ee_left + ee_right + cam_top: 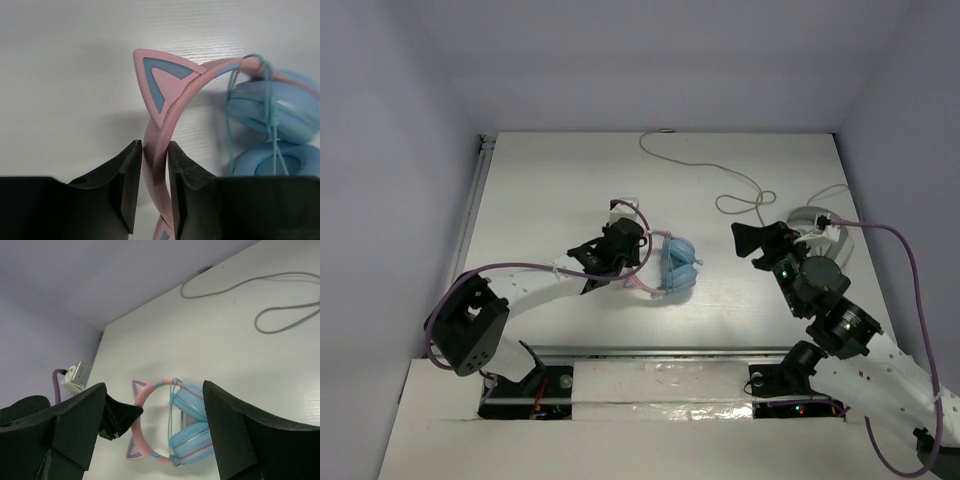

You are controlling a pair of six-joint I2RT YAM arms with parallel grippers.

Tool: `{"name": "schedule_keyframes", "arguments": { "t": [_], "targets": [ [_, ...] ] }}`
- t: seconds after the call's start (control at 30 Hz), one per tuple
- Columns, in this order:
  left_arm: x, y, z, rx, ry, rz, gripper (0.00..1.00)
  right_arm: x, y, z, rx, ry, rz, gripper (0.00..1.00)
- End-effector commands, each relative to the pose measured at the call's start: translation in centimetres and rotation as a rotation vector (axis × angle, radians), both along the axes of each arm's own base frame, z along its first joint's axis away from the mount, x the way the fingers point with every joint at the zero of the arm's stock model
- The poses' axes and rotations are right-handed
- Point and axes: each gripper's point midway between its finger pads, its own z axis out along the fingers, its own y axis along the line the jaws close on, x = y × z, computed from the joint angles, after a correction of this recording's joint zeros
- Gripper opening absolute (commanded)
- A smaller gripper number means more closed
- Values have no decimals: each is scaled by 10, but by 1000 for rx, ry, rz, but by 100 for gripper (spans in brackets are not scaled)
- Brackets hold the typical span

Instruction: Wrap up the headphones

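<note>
The headphones (677,266) lie on the white table, light-blue ear cups (280,117) folded together and the pink headband (172,107) with cat ears pointing left. The thin pale-blue cable (273,107) runs in several strands across the cups between the headband ends. My left gripper (616,256) is shut on the headband (156,165) between the two cat ears. My right gripper (757,248) is open and empty, just right of the cups, not touching them. In the right wrist view the headphones (187,427) show between its spread fingers (235,432).
White-grey over-ear headphones (817,224) lie at the right behind my right gripper. Their grey cable (720,172) loops across the far table and shows in the right wrist view (280,322). Grey walls close the table in on three sides.
</note>
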Motion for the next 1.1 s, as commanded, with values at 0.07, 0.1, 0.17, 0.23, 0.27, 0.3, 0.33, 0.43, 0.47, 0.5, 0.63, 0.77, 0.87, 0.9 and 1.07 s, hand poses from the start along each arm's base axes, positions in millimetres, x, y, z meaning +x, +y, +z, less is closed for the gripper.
{"name": "schedule_keyframes", "arguments": {
  "t": [0.07,0.1,0.17,0.23,0.27,0.3,0.33,0.43,0.47,0.5,0.63,0.77,0.87,0.9,1.07],
  "targets": [
    [14,-10,23,-68,-81,22,31,-9,-45,18,-36,-4,-162,90],
    [14,-9,24,-70,-84,24,32,-11,-50,18,-44,0,-174,90],
    [15,-10,28,-76,-90,24,37,-17,-63,28,-19,-19,-212,93],
    [14,-9,29,-76,-90,28,40,-22,-70,36,12,-39,-226,100],
    [15,-7,31,-79,-94,38,42,-23,-73,38,19,-41,-234,100],
    [14,-7,35,-91,-100,43,44,-26,-76,42,25,-45,-240,100],
    [14,-5,47,-117,-125,47,46,-27,-80,44,27,-48,-252,100],
    [11,2,85,-184,-203,66,57,-31,-86,52,33,-63,-260,100],
    [10,4,98,-209,-226,68,62,-32,-87,54,28,-72,-262,100],
    [8,7,108,-226,-244,66,64,-32,-88,56,31,-76,-262,100],
    [-11,24,175,-369,-370,56,76,-33,-83,60,29,-97,-228,100],
    [-27,37,211,-443,-438,32,80,-36,-81,67,56,-118,-204,100],
    [-38,45,229,-485,-471,18,82,-39,-80,73,74,-142,-186,100],
    [-41,47,232,-490,-476,16,83,-40,-80,73,76,-145,-184,100],
    [-49,54,238,-506,-503,1,83,-39,-75,74,74,-146,-166,100]
  ]
}}
